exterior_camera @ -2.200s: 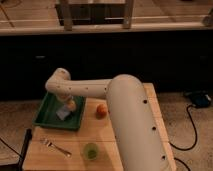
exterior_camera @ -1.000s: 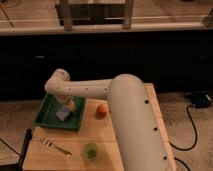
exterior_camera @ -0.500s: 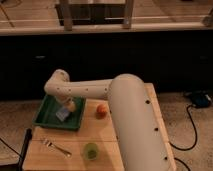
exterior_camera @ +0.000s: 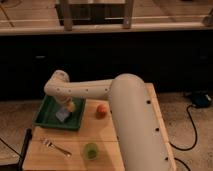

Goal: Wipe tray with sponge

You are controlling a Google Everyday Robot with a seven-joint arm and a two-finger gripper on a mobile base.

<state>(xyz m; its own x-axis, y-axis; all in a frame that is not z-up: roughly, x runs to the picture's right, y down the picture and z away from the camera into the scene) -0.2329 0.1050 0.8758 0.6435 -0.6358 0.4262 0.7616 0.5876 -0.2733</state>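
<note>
Dark green tray [exterior_camera: 45,119] sits at the left-rear of the wood surface [exterior_camera: 100,133], w/ the pale sponge [exterior_camera: 62,114] lying inside it, toward the right side. The gripper [exterior_camera: 69,106] hangs over the tray, right at the sponge's upper edge — clamped on it or not, can't tell. Orange fruit [exterior_camera: 101,110] just right of the tray; green cup [exterior_camera: 91,149] and fork [exterior_camera: 56,147] nearer the front.

Single view only. Scene is seen from high up, just behind the arm [exterior_camera: 135,120], angled down across the worktop [exterior_camera: 80,137] toward its far edge. Right foreground is filled by the near link. End effector [exterior_camera: 67,106] is framed left of centre, over the tray [exterior_camera: 43,113] at the far left corner.
</note>
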